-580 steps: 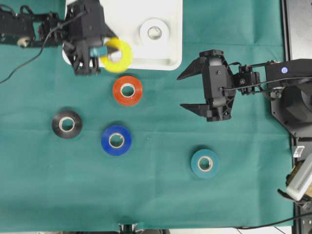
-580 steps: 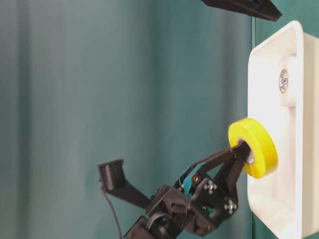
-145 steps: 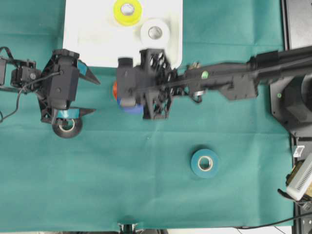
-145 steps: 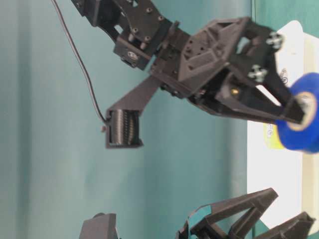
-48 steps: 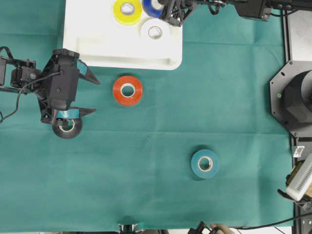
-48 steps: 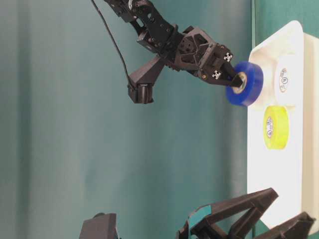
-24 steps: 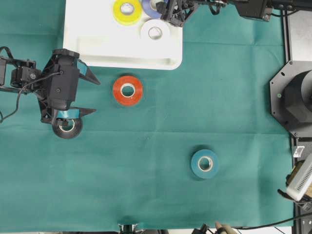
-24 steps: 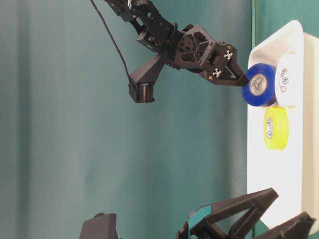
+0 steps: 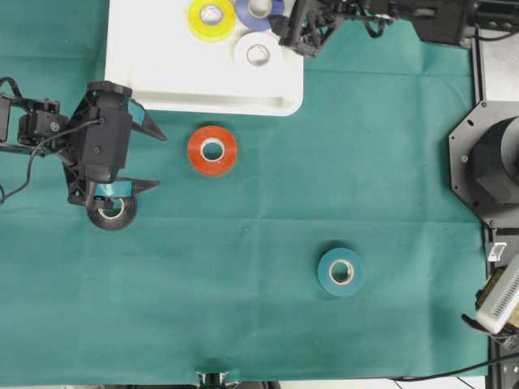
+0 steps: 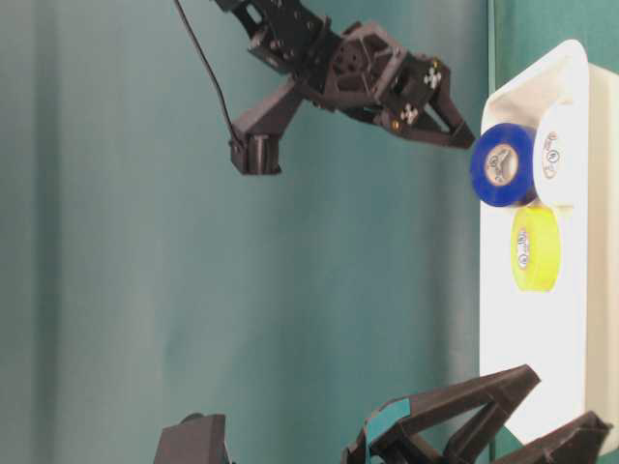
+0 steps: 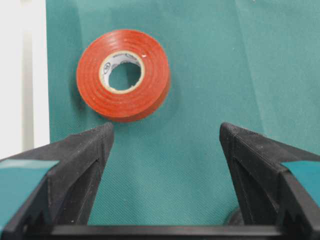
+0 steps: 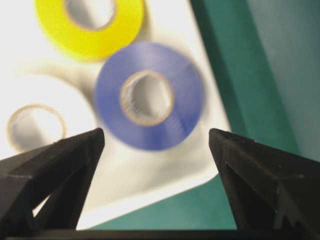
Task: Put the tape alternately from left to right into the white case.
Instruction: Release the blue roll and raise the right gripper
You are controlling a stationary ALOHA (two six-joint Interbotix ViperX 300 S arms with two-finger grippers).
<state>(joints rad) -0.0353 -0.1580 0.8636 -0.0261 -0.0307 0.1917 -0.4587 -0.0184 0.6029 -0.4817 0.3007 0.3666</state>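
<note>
The right gripper (image 10: 462, 130) has just let go, jaws wide and empty; the blue roll (image 10: 502, 164) now lies in the white case (image 9: 146, 73) at its far edge; three rolls are in, three remain on the bench; the left gripper (image 9: 150, 158) waits open and empty beside the black roll (image 9: 111, 213)

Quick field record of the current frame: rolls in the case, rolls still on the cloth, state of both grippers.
in white case: yellow roll, blue roll, white roll
on green cloth: red-orange roll, black roll, teal roll
left gripper: open, empty, over the black roll
right gripper: open, empty, beside the blue roll, not touching it
</note>
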